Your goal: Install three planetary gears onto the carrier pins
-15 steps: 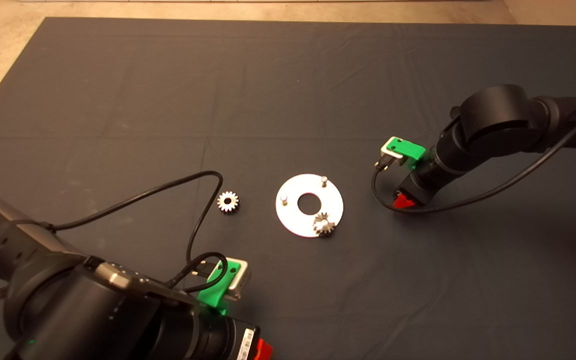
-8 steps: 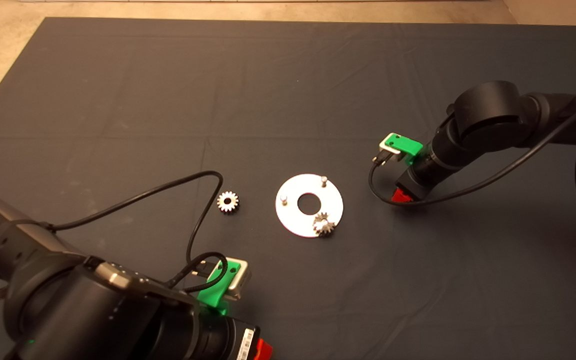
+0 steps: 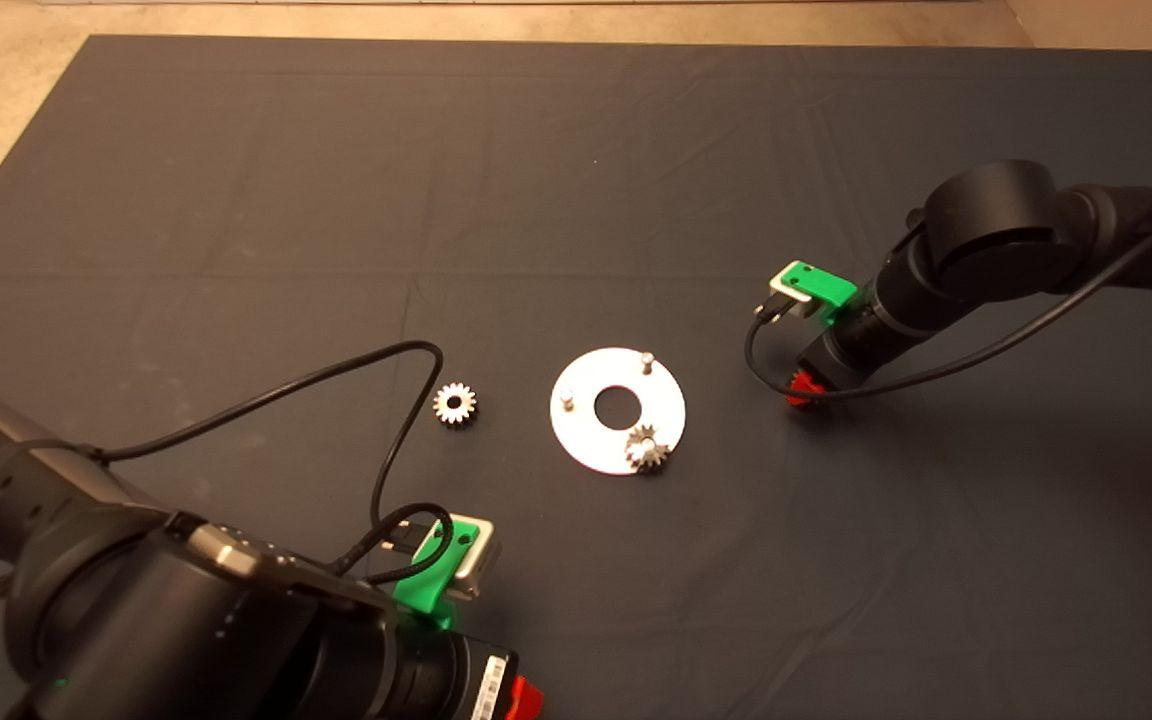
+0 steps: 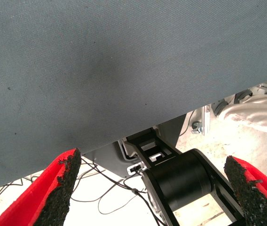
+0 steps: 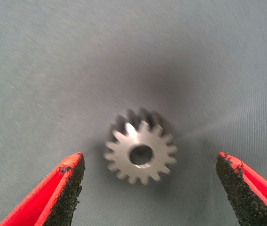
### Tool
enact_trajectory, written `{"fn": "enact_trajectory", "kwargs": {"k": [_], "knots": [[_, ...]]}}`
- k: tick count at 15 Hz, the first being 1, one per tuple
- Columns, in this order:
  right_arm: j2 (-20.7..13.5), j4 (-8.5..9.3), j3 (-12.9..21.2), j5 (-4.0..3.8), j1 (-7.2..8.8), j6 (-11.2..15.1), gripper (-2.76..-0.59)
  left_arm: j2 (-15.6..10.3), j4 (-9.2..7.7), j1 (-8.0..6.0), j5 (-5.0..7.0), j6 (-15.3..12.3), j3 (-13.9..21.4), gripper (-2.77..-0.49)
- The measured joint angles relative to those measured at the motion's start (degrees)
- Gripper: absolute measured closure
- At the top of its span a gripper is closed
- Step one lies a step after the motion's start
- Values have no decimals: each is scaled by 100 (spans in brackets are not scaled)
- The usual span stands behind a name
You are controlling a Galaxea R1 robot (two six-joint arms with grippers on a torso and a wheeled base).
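The white disc lies mid-mat with two bare carrier pins standing on it. One planetary gear sits on the pin at its near right edge. A second gear lies loose to the disc's left. My right gripper points down at the mat to the disc's right. In the right wrist view it is open, with a third gear lying flat between its fingers, untouched. My left gripper is parked at the near edge, open.
A black cable from the left arm loops over the mat close to the loose gear. The left wrist view shows the mat's edge, the robot's base below it and a person's light-clothed leg.
My right gripper has shifted slightly, with less of its red fingers showing from above. The gears, disc and left arm have not moved.
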Motion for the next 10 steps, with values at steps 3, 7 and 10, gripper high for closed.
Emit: {"fn": "enact_trajectory", "kwargs": {"k": [3,7,10], "knots": [[-74,45,15,81,-27,22,-205,0,0,0,-2,0,0,-217],[-77,127,141,128,-63,134,-205,0,0,0,0,0,0,-217],[-69,141,161,242,-123,146,-205,0,0,0,0,0,0,-217]]}}
